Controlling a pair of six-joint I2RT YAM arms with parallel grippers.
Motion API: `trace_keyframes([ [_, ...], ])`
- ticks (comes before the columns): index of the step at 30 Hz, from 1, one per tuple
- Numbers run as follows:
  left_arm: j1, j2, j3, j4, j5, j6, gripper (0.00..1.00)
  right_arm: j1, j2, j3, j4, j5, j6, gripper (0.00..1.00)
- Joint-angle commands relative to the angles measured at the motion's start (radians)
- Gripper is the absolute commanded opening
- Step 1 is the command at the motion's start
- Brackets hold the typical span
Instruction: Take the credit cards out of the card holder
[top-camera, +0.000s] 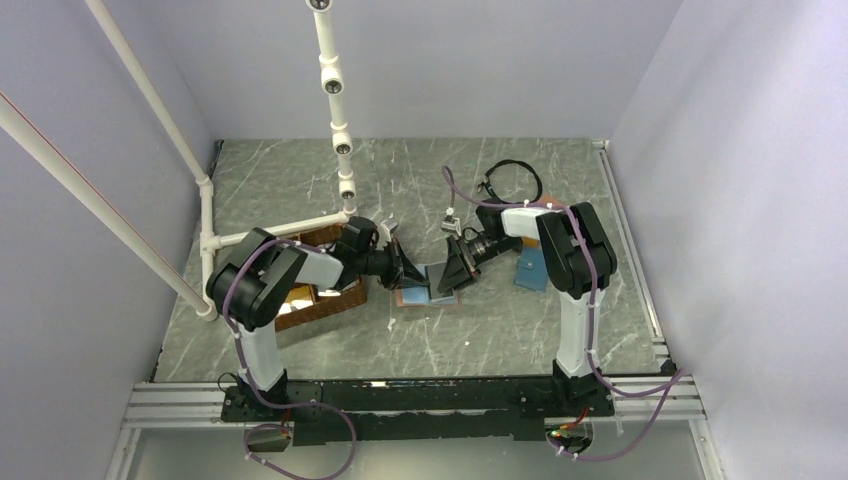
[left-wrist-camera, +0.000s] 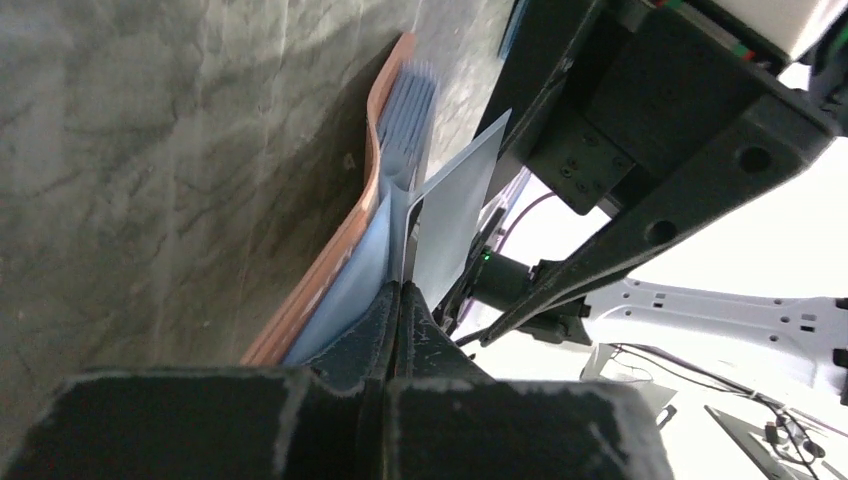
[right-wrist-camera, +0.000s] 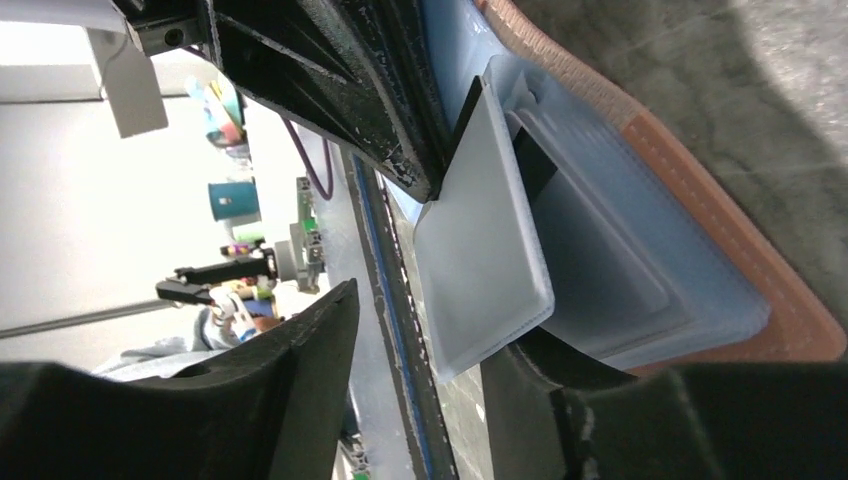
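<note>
I see the card holder (top-camera: 425, 296) lying open on the table (top-camera: 500, 330) between both arms, light-blue pockets facing up. My left gripper (left-wrist-camera: 397, 310) has its jaws closed on the edge of one grey card (left-wrist-camera: 455, 210), which stands tilted up off the pockets. From these angles I can't be sure whether its lower edge is still tucked in a pocket. My right gripper (right-wrist-camera: 430, 390) has its jaws spread wide, one finger low beside the holder's near end. A blue wallet (top-camera: 530, 272) lies just right of the holder.
</note>
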Motion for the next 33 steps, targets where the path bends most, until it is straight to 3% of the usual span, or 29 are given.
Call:
trace_keyframes([
  [1, -0.02, -0.081, 0.072, -0.173, 0.063, 0.164, 0.0, 0.003, -0.067, 0.015, -0.049, 0.073, -0.145, 0.53],
  [9, -0.02, -0.103, 0.06, -0.239, 0.041, 0.224, 0.0, -0.064, -0.102, 0.019, -0.079, 0.158, -0.203, 0.63],
  [23, -0.017, -0.079, -0.017, -0.128, 0.063, 0.12, 0.0, -0.079, -0.04, 0.076, -0.039, 0.281, -0.107, 0.63],
  [25, -0.014, -0.087, -0.029, -0.133, 0.06, 0.108, 0.0, -0.054, -0.037, 0.071, -0.022, 0.319, -0.084, 0.61],
  [33, -0.012, -0.098, -0.023, -0.199, 0.036, 0.12, 0.0, 0.023, -0.015, 0.066, 0.019, 0.494, -0.023, 0.32],
])
